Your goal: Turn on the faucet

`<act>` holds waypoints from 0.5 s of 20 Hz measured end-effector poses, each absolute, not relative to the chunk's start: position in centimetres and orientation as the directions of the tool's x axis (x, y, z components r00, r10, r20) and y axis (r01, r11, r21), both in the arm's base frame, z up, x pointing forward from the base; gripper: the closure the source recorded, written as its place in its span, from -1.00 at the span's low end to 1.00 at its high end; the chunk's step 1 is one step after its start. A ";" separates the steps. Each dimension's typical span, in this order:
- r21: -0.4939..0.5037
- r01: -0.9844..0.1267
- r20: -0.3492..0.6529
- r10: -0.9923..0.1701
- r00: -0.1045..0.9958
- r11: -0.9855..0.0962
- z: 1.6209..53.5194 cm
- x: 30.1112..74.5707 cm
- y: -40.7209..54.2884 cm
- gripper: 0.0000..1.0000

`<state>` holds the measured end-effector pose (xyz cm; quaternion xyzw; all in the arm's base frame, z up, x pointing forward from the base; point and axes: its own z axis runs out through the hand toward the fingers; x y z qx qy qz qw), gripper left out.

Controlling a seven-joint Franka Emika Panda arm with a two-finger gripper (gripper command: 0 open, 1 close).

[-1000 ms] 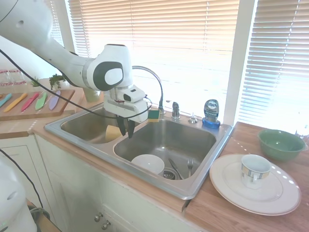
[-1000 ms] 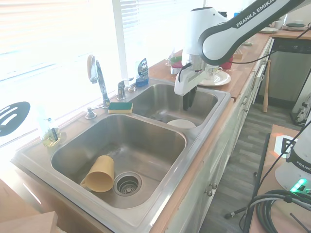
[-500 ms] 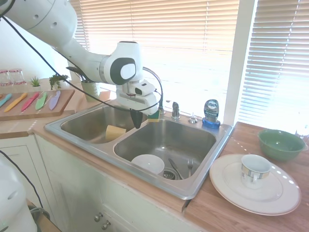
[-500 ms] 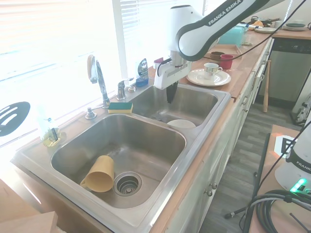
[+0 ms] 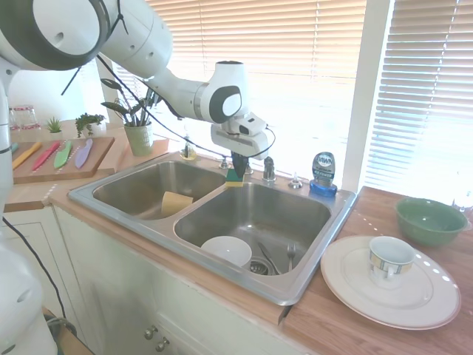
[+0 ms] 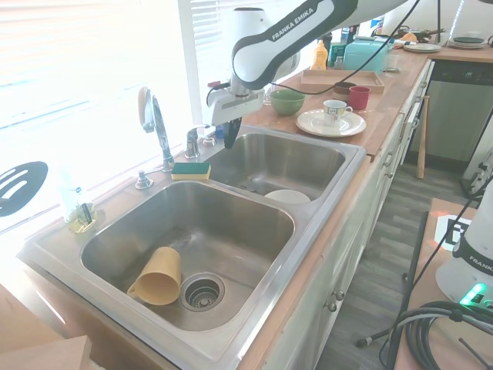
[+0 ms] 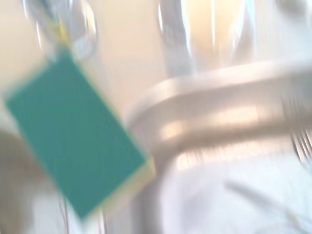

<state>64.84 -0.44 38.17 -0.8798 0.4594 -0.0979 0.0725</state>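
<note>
Second exterior view, sponge beside faucet, soap bottle nearby

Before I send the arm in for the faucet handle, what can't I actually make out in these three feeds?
- gripper: finger gap too small and dark in both exterior views; open or shut unclear.
- lever handle: tiny and backlit in both exterior views; its position is unreadable.
- faucet: spout hidden behind the arm in the first exterior view.
- Wrist view: motion-blurred; only the sponge and sink rim are recognisable.
</note>
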 end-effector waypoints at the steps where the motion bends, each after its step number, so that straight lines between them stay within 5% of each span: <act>1: -0.236 -0.793 0.113 -0.826 0.552 -0.562 38.2 65.8 -0.6 1.00; 10: -0.356 -0.747 0.145 -0.823 0.550 -0.561 40.0 70.4 1.8 1.00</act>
